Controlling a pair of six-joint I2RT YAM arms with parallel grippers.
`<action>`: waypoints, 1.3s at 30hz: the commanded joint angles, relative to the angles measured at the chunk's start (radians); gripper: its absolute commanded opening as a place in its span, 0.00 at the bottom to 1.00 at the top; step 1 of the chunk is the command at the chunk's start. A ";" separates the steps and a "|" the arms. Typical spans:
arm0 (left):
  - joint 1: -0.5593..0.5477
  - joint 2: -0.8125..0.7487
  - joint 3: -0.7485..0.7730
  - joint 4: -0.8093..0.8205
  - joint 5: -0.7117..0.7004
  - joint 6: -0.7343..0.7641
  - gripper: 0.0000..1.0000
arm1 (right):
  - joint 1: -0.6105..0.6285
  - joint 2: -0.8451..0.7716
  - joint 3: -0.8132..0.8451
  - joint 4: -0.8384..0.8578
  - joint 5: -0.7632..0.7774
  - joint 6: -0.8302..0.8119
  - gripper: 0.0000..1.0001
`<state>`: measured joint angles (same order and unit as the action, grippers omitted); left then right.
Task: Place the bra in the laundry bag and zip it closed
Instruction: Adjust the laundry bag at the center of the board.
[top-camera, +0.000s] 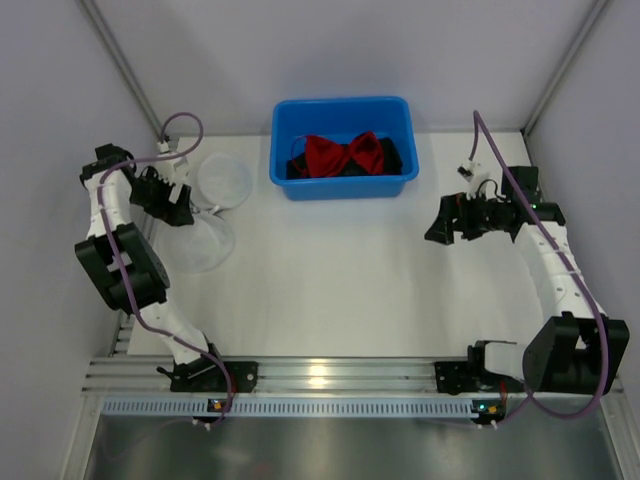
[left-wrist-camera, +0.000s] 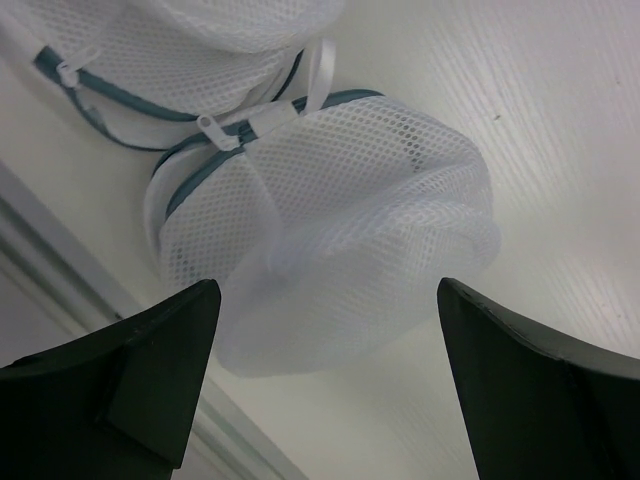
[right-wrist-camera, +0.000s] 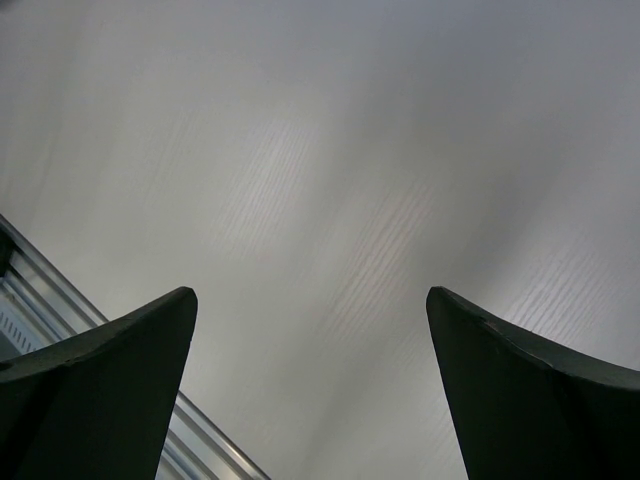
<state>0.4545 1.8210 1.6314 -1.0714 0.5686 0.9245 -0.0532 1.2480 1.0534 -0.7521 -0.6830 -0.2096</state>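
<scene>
The red bra (top-camera: 345, 155) lies in a blue bin (top-camera: 400, 186) at the back centre, on top of something black. Two white mesh laundry bags with teal zippers lie at the left: one (top-camera: 223, 180) behind, one (top-camera: 205, 244) nearer. My left gripper (top-camera: 178, 212) is open and empty just left of them. In the left wrist view the nearer bag (left-wrist-camera: 330, 220) lies ahead of the open left gripper (left-wrist-camera: 325, 292), the other bag (left-wrist-camera: 190, 40) above it. My right gripper (top-camera: 438, 230) is open and empty over bare table at the right, and the right wrist view shows it (right-wrist-camera: 310, 295) spread wide.
The white table (top-camera: 320, 280) lies between the arms. An aluminium rail (top-camera: 330, 375) runs along the near edge. Grey walls enclose the back and both sides. A table-edge rail shows in the left wrist view (left-wrist-camera: 60, 260) and in the right wrist view (right-wrist-camera: 60, 290).
</scene>
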 joint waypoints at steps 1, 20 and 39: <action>0.012 0.041 -0.022 -0.028 0.166 0.080 0.95 | 0.012 -0.002 0.031 -0.012 -0.018 -0.024 0.99; 0.006 -0.026 -0.211 -0.030 0.140 0.315 0.68 | 0.012 -0.024 0.023 -0.036 -0.003 -0.054 0.99; -0.657 -0.427 -0.325 -0.015 0.027 0.055 0.00 | -0.057 0.001 0.042 -0.024 -0.093 0.032 0.99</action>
<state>-0.0799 1.3880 1.2530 -1.0843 0.6029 1.1152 -0.0757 1.2488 1.0538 -0.7864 -0.7143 -0.2050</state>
